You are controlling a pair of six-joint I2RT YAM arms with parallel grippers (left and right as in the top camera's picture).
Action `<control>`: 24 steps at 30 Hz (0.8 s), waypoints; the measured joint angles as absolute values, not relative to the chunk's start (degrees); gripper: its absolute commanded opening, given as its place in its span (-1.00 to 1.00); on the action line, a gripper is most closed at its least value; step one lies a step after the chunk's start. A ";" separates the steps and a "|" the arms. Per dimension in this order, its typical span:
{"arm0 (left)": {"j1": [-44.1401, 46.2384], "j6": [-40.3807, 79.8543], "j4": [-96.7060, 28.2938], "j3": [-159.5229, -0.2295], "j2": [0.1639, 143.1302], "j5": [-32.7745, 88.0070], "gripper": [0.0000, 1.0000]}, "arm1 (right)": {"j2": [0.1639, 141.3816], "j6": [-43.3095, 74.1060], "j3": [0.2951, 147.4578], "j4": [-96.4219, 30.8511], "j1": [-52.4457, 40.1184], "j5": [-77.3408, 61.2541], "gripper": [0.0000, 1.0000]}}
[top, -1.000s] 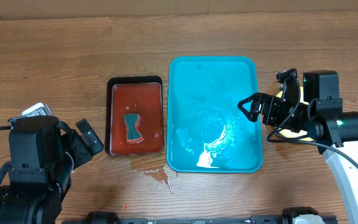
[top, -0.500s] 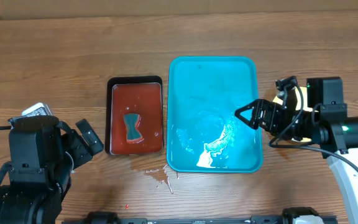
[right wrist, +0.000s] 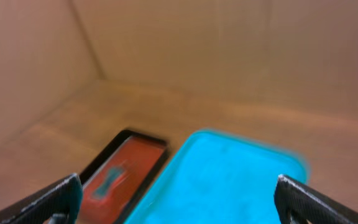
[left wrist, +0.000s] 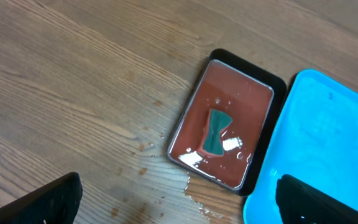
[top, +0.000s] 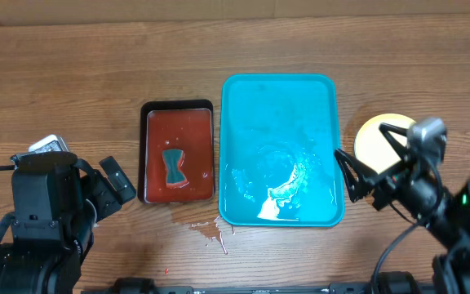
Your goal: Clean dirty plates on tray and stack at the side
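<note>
The turquoise tray (top: 277,106) lies at the table's middle, wet, with no plates on it; it also shows in the left wrist view (left wrist: 328,137) and the right wrist view (right wrist: 229,180). A stack of plates (top: 375,137) with a yellow-green rim and pale centre sits on the table right of the tray, partly hidden by the right arm. My right gripper (top: 370,167) is open and empty, just off the tray's right edge, high over the stack's left edge. My left gripper (top: 114,181) is open and empty at the left, left of the black tray.
A black tray (top: 177,152) of red liquid holds a teal sponge (top: 173,167) left of the turquoise tray. Red drips (top: 210,233) stain the wood in front of them. Water pools in the turquoise tray's near half (top: 288,184).
My right arm has risen and swung away from the plates, uncovering the stack. The left arm has not moved.
</note>
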State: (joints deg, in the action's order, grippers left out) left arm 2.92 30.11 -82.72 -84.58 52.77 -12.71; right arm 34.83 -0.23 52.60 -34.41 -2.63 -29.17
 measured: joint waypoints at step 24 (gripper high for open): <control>2.92 30.11 -82.74 -84.58 52.80 -12.73 1.00 | 0.86 -1.69 5.87 -7.29 -2.61 -23.07 1.00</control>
State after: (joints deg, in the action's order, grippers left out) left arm 2.92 30.11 -82.74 -84.58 52.80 -12.73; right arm 0.86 -1.69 5.87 -7.29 -2.61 -23.07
